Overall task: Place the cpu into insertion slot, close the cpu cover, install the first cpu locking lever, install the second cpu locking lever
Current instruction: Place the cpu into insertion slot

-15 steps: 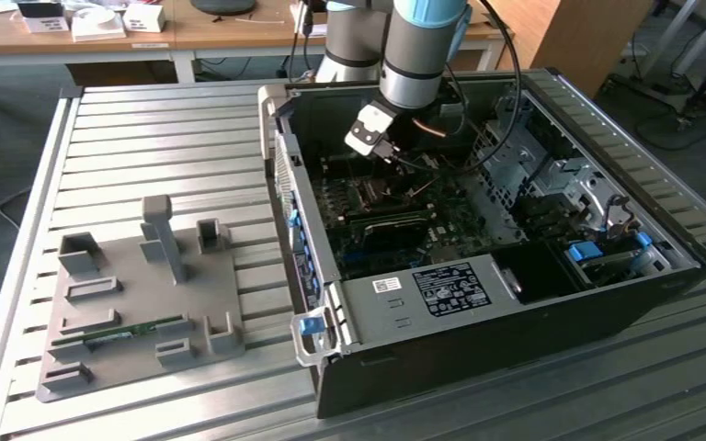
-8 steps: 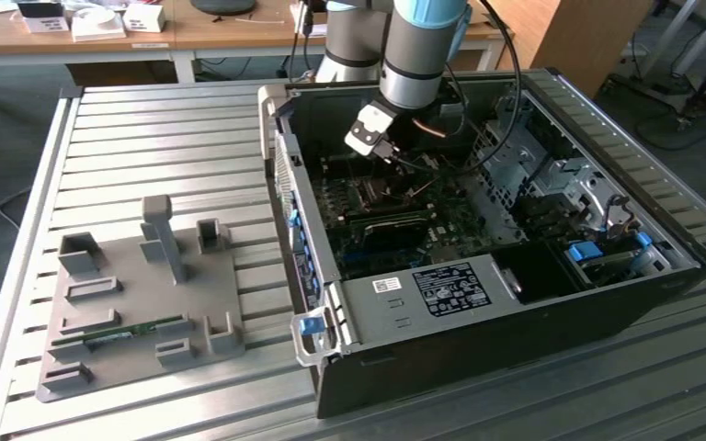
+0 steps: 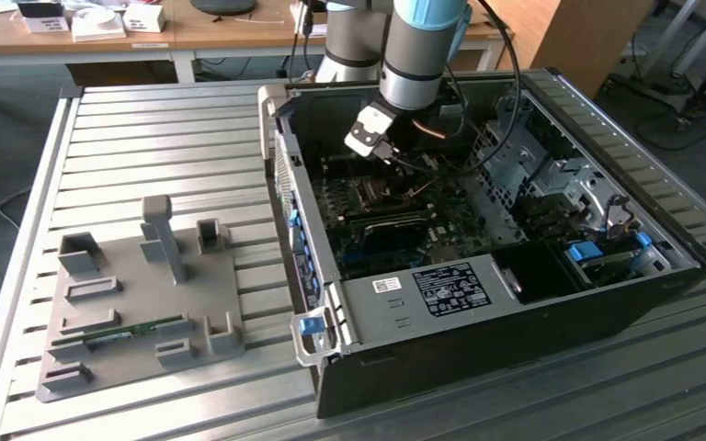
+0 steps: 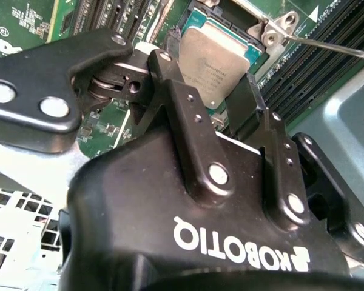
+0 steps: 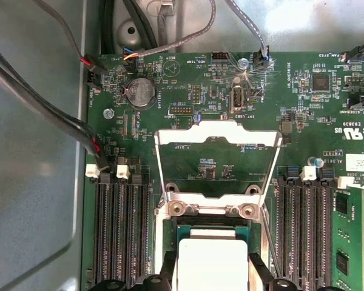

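The cpu (image 4: 213,63) is clamped at two opposite edges by the gripper (image 4: 205,82) and its narrowed fingers (image 4: 170,79) — right at the insertion slot (image 5: 212,225). Beyond the slot, the cpu cover (image 5: 218,133) is swung open.

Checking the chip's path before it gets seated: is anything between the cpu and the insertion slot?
Nothing visible does. The cpu cover is swung open, lying back over the board away from the insertion slot. The cpu sits right at the slot's opening, at the gripper.
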Available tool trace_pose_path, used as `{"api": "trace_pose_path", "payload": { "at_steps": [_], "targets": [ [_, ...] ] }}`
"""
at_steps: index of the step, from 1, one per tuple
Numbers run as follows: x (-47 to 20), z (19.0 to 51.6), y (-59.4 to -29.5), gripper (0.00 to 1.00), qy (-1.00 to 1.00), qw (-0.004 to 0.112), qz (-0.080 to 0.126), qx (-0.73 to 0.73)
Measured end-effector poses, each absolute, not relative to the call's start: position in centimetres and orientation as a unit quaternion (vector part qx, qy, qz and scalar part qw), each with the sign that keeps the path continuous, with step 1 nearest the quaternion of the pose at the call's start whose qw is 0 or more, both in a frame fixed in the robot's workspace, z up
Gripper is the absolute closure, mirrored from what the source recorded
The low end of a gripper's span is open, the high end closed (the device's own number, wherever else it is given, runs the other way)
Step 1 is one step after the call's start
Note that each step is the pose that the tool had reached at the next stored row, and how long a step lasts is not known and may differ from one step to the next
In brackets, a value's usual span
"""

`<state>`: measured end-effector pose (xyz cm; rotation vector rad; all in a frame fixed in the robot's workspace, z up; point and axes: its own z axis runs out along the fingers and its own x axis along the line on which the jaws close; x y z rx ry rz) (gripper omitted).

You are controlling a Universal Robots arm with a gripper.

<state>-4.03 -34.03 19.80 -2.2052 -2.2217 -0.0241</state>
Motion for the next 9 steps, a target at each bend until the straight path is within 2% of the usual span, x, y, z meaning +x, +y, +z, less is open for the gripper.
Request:
{"api": "trace_pose_path", "payload": {
  "at_steps": [9],
  "targets": [
    [-3.98, 19.7, -34.02, 0.46, -0.71, 0.006, -0.008, -0.704]
  ]
}}
